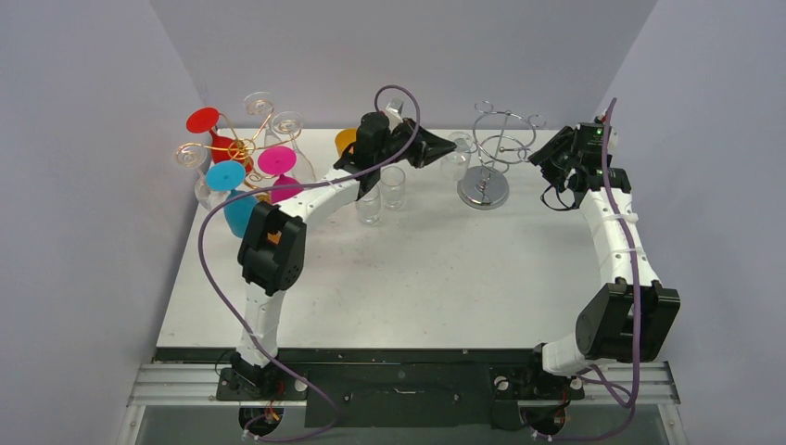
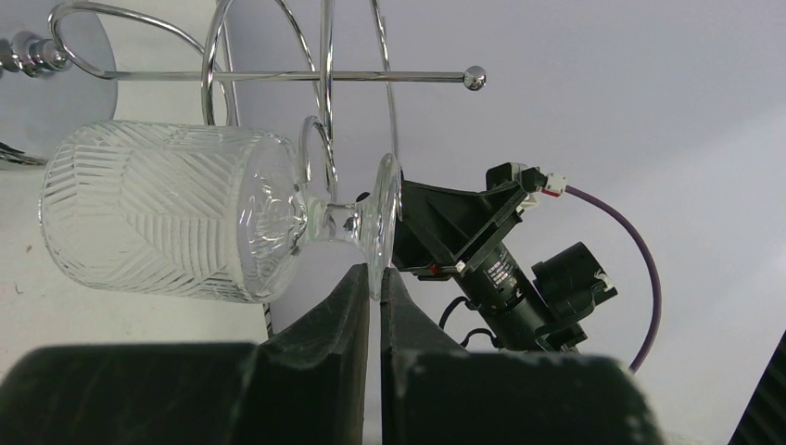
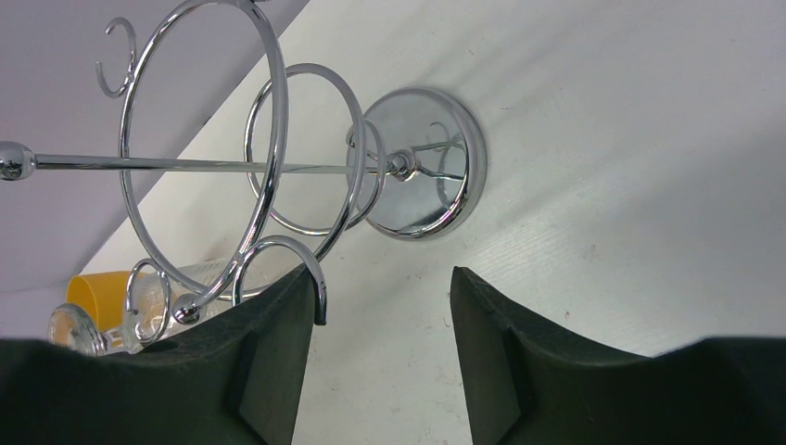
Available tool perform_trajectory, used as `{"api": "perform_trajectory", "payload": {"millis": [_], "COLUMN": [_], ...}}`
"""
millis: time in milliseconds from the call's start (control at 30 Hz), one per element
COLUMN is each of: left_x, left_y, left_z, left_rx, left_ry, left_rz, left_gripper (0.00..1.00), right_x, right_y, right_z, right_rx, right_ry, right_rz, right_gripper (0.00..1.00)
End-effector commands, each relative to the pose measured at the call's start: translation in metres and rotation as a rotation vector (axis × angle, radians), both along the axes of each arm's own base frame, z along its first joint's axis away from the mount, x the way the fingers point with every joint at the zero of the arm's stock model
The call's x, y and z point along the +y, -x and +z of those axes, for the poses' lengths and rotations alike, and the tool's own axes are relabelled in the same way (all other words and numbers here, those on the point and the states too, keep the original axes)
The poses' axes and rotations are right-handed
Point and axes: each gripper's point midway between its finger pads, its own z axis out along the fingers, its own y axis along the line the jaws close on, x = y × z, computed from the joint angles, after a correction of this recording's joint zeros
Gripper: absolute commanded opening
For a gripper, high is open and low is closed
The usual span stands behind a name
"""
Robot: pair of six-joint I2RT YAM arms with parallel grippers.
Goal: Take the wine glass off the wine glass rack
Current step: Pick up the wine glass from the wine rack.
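A clear patterned wine glass [image 2: 167, 213] lies sideways in the left wrist view. Its foot [image 2: 386, 218] is pinched between my left gripper's [image 2: 375, 275] shut fingertips. A small wire loop of the chrome rack [image 2: 324, 76] sits right at the stem; I cannot tell whether the stem is inside it. From above, the left gripper [image 1: 445, 148] holds the glass [image 1: 457, 154] at the rack's [image 1: 496, 148] left side. My right gripper [image 1: 542, 159] is open and empty at the rack's right side. In its wrist view [image 3: 385, 273] a rack hook touches the left finger [image 3: 278, 352].
A gold rack [image 1: 236, 148] with several coloured glasses stands at the far left. Two clear tumblers [image 1: 393, 185] and an orange cup [image 1: 345, 139] stand under and behind the left arm. The rack's round base [image 3: 422, 171] rests on the white table [image 1: 445, 269].
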Motion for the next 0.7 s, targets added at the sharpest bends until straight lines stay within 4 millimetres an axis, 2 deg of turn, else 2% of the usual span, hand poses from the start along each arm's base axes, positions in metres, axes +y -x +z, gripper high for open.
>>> {"api": "perform_trajectory", "payload": {"millis": [0,167,433,667], "left_x": [0.019,0.023,0.029,0.034], "left_y": [0.018,0.022,0.031,0.04], "left_z": [0.081,0.076,0.076,0.079], "left_rx": [-0.186,-0.176,-0.172,-0.156], "left_ry": [0.081,0.064,0.054,0.064], "left_rz": [0.0,0.002,0.004,0.004], "left_gripper": [0.0,0.0,0.0,0.0], "right_x": [-0.006,-0.004,0.0,-0.003], "right_y": [-0.007,-0.005,0.004,0.017], "right_z": [0.019,0.028,0.057,0.075], "right_rx": [-0.058,-0.077,-0.142,-0.175], "right_ry": [0.02,0.018,0.014,0.021], "right_rz": [-0.015,-0.006,0.009,-0.013], "right_gripper": [0.51,0.53,0.64,0.66]}}
